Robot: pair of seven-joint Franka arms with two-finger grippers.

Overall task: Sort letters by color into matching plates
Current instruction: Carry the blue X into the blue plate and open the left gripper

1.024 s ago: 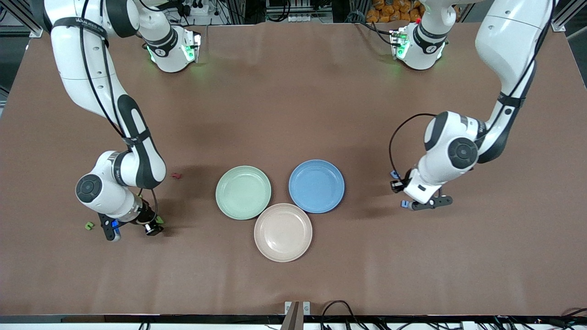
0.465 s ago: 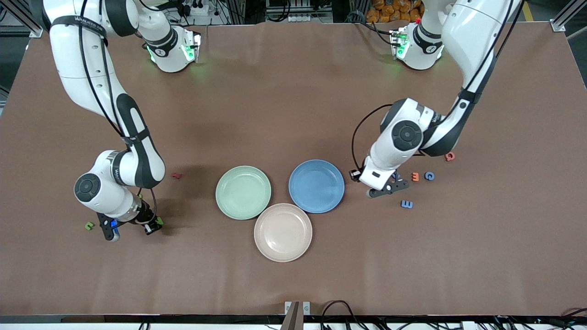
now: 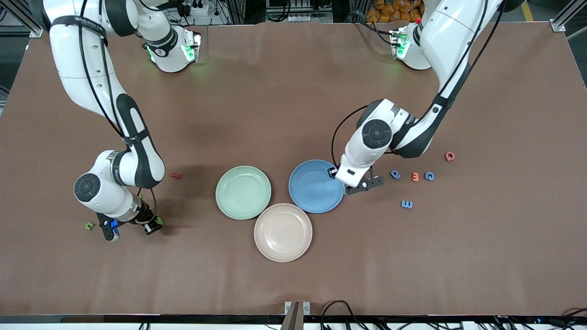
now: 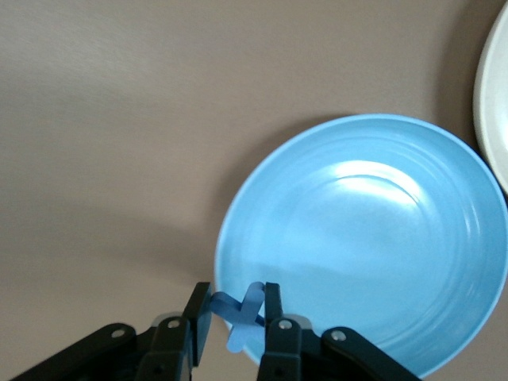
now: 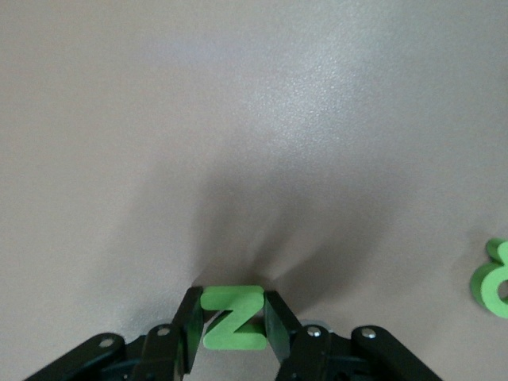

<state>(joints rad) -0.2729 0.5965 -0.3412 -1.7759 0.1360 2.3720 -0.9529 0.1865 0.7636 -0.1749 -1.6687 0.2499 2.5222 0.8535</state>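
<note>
Right hand [image 5: 232, 329] low at table's 8 o'clock, clamped on green letter [image 5: 232, 317]: light, stiff; flat sides suit pinching. Left hand [image 4: 236, 317] over blue plate [image 3: 312, 190] rim, 3 o'clock edge, pinching blue letter [image 4: 242, 313].

Three plates on the table: mint green plate [image 3: 243, 192], blue plate [image 3: 312, 190], pale pink plate [image 3: 283, 232]. Four blue letters [image 3: 407, 204], at least three green letters [image 3: 89, 225], two red letters [image 3: 450, 156], one orange letter [image 3: 415, 176].

In the right wrist view, the fingers hold the green letter Z [image 5: 232, 317]; another green letter [image 5: 494, 279] is cut off.
</note>
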